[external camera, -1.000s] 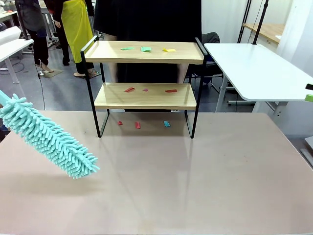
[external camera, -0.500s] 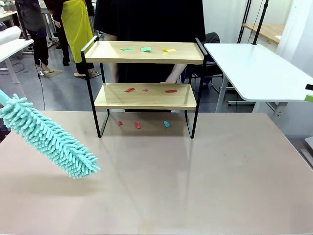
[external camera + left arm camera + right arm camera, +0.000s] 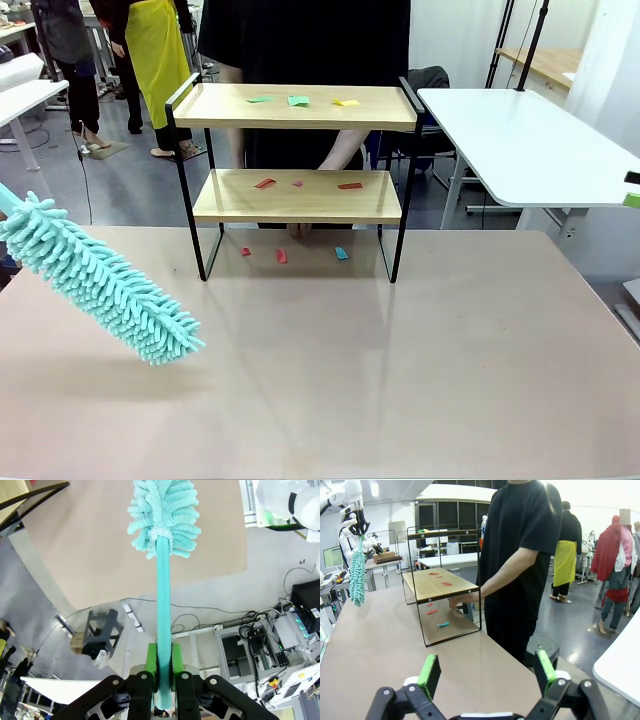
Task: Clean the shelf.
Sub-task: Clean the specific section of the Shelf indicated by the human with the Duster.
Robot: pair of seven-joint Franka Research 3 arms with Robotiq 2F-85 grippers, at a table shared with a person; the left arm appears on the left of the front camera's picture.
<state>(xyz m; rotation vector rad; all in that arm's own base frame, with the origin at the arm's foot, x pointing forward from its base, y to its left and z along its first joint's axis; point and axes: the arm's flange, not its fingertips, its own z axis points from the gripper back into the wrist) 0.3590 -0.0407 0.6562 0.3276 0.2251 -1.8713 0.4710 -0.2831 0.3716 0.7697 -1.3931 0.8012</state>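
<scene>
Shelf point(image 3: 300, 207) over person's hand point(image 3: 461, 600); left end effector point(image 3: 164, 652) clamps duster point(image 3: 100, 280), right end effector point(image 3: 487, 670) apart.

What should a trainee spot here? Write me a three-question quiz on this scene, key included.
1. True or false: the left gripper is shut on the handle of the teal duster.
2. How many paper scraps lie on the top board of the shelf?
3. Where is the person's hand? A: on the top board. B: low behind the shelf, below its lower board. C: on the duster.
Key: 1 true; 2 three; 3 B.
</scene>
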